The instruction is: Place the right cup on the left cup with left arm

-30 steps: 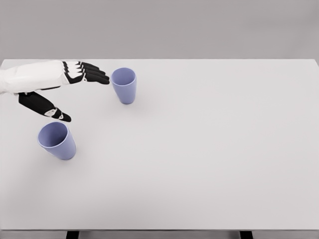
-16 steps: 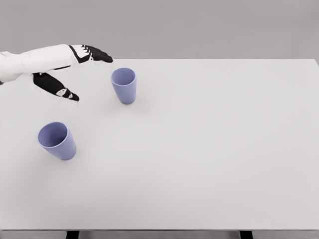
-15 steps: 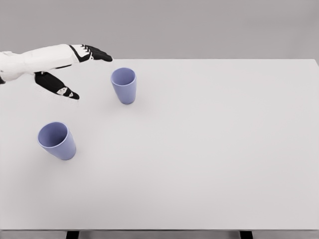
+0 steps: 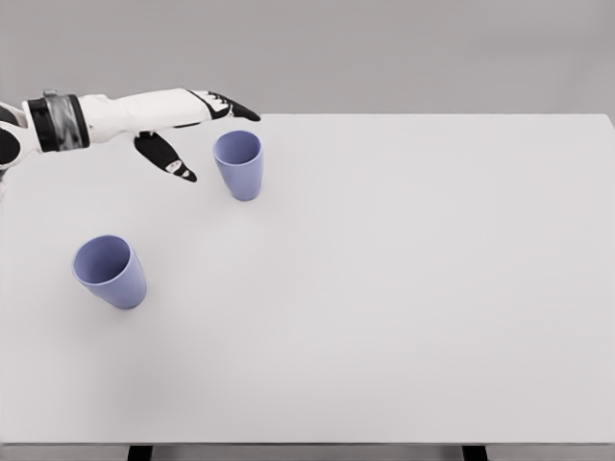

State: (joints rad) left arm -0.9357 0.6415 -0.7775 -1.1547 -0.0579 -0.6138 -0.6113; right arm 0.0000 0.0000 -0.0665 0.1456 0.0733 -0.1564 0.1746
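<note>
Cups, two, blue, upright on table point(image 4: 404, 288): right cup point(image 4: 238, 164) far, left cup point(image 4: 110, 272) near, well apart. Left hand point(image 4: 187, 120) beside right cup, fingers spread wide, thumb low, empty, apparently framing a side grasp.

Your left hand point(image 4: 183, 120) sits at the table's point(image 4: 404, 288) far left edge. Right cup point(image 4: 239, 164): upright, just right of its thumb, apart. Left cup point(image 4: 110, 271): well nearer you, leftward, upright.
</note>
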